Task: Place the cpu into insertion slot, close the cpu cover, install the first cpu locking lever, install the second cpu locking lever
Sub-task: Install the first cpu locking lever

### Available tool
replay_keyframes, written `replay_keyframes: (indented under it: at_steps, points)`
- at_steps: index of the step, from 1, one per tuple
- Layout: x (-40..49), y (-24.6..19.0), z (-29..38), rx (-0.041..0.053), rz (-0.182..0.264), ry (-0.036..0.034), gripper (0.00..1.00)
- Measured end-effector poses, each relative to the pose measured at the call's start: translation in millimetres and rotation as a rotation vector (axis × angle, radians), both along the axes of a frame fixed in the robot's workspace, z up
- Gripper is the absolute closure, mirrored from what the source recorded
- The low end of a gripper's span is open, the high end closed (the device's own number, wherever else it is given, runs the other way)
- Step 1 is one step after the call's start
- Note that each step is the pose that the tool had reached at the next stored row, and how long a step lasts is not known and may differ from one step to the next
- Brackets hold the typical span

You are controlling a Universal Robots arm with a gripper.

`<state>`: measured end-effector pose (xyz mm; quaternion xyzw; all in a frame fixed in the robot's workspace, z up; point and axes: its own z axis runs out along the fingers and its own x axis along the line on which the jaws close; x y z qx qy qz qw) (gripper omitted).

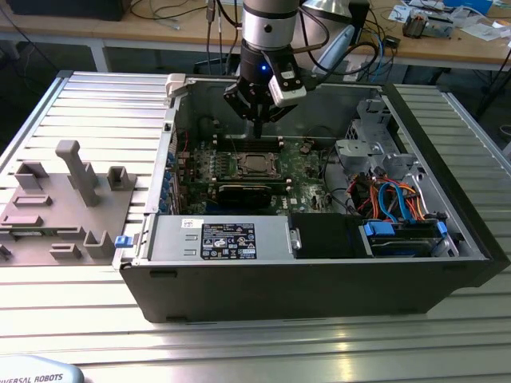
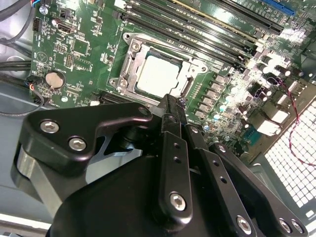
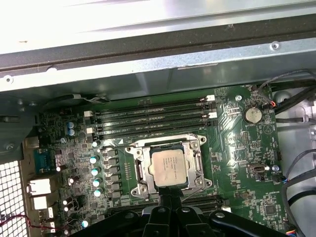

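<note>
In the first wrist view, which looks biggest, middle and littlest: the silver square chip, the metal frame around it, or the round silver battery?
1. The silvery metal cpu cover, the frame plate around the chip, looks largest.
2. The square silvery cpu sitting inside it is next.
3. The round silver coin battery looks smallest.

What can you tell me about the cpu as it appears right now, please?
The cpu is a small square chip, its silvery metal face up, lying flat in the insertion slot in the middle of the green circuit board. The cpu cover frames it, the chip showing through its window. The gripper hangs just beside it, empty and not touching.
</note>
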<state>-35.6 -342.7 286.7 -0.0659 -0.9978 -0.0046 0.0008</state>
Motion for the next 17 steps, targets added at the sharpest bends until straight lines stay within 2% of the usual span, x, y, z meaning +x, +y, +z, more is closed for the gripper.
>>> replay_keyframes:
  at_steps: [8, 13, 14, 15, 16, 17]
  points:
    - [-5.4, 0.0, 0.0, 0.0, 0.0, 0.0, 0.89]
    - [-12.5, 0.0, 0.0, 0.0, 0.0, 0.0, 0.89]
    - [-22.9, -0.1, -0.1, 0.0001, 0.0, 0.0001, 0.89]
    - [-38.1, 0.0, -1.7, 0.0002, 0.0, 0.0001, 0.89]
    - [-48.4, 0.0, -4.4, 0.002, 0.0, -0.0001, 0.89]
    - [-50.4, 0.0, -5.0, 0.0024, 0.0, -0.0001, 0.89]
